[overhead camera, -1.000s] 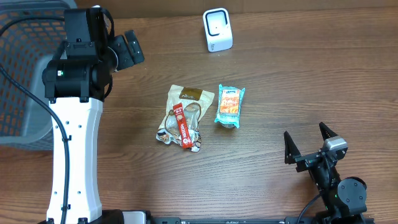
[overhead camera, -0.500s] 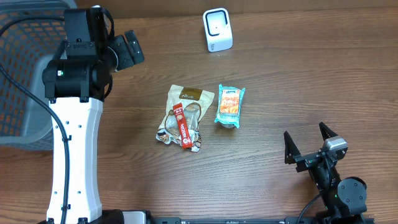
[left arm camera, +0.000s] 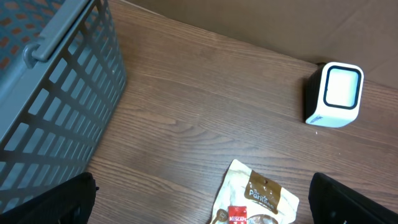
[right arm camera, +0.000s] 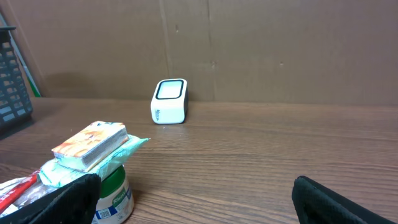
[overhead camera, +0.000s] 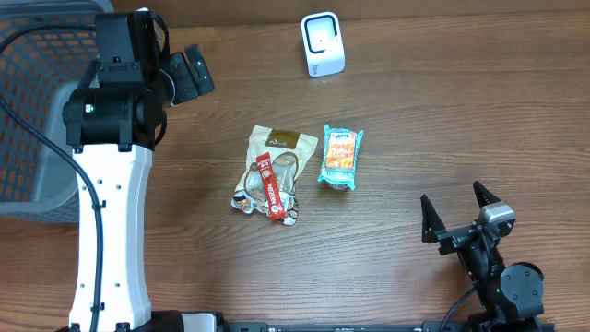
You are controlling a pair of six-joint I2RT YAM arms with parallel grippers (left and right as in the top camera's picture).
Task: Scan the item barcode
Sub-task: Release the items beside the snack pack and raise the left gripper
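Right pincer [overhead camera: 452, 195] gapes; only its camera shows perhaps a tub [right arm camera: 115, 194].

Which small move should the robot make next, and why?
Probably reach the right gripper toward the teal snack packet. The gripper is open and empty, that packet lies nearest to it, and nothing is in front of the white scanner yet.

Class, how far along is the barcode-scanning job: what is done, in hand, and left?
Done: nothing; the beige pouch and teal snack packet sit ungripped, apart from the white box scanner. In hand: nothing; left gripper and right gripper are open, empty. Left: lift an item, present its barcode to the scanner.
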